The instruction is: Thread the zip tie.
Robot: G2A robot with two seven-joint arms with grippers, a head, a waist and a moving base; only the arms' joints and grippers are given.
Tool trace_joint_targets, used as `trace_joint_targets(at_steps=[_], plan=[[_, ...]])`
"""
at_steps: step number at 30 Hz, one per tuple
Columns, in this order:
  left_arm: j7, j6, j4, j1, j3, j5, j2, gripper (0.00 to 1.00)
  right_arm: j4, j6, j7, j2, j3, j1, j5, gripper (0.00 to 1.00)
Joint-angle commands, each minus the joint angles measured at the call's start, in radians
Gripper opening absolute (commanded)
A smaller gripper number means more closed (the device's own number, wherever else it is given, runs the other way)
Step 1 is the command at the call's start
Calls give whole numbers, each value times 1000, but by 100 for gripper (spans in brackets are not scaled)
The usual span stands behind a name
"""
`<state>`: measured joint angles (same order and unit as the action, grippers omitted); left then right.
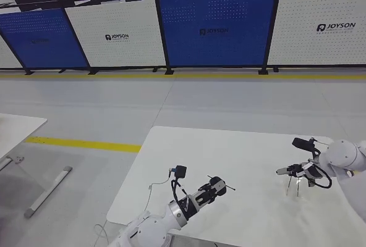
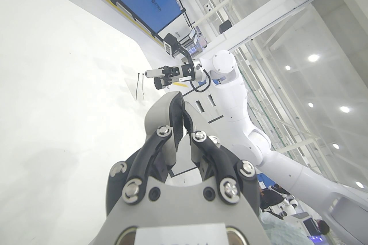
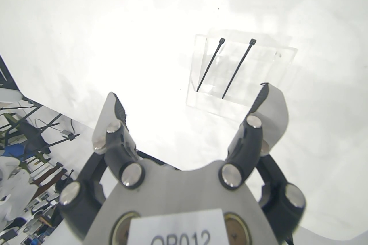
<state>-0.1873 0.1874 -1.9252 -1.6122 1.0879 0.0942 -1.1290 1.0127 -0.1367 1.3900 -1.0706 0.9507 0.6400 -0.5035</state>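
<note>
Tabletop (image 1: 245, 154) is seen across the lower centre and right of the top view: white, plain, with a rounded corner at its upper left. Grey floor (image 1: 170, 99) is spread around it and crossed at mid-left by a yellow line (image 1: 84, 144). A row of blue and white pegboard panels (image 1: 217, 31) is set along the upper edge of the frame. A second white table (image 1: 10, 129) is cut off by the left edge.

A pair of black zip ties (image 3: 210, 65) is laid side by side, apart from each other, on a clear stand (image 3: 284, 56). In the top view this stand is placed at the right of the tabletop, just below the right gripper (image 3: 189, 98). That gripper is held above the ties without touching them, its fingers spread wide and nothing between them.

The left gripper (image 2: 182, 108) is found at the lower centre of the top view, close to the tabletop's lower edge and well apart from the ties. Its pads are pressed together. A thin dark sliver (image 1: 230, 187) is seen crossing its tip in the top view, a black zip tie held between the pads.

A white cable (image 1: 149, 191) is draped near the tabletop's left edge. Between the two grippers, and from there up to the far edge, bare white surface is left open.
</note>
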Motion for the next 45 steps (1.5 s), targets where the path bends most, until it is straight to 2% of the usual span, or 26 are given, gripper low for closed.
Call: trace_joint_targets(at_steps=[1, 8, 13, 21, 24, 40, 45], plan=[[0, 0, 0, 0, 0, 0, 0, 0, 2, 4, -16, 0, 0, 7, 1, 100], [0, 0, 0, 0, 0, 0, 0, 0, 27, 12, -70, 1, -3, 38, -10, 100], [0, 0, 0, 0, 0, 0, 0, 0, 47, 40, -110, 6, 15, 59, -4, 100], [0, 0, 0, 0, 0, 0, 0, 0, 179, 37, -130, 38, 84, 159, -18, 100], [0, 0, 0, 0, 0, 0, 0, 0, 209, 38, -130, 43, 92, 180, -27, 100], [0, 0, 0, 0, 0, 0, 0, 0, 213, 44, -142, 43, 97, 188, -15, 100], [0, 0, 0, 0, 0, 0, 0, 0, 174, 90, -153, 49, 124, 181, 3, 100]])
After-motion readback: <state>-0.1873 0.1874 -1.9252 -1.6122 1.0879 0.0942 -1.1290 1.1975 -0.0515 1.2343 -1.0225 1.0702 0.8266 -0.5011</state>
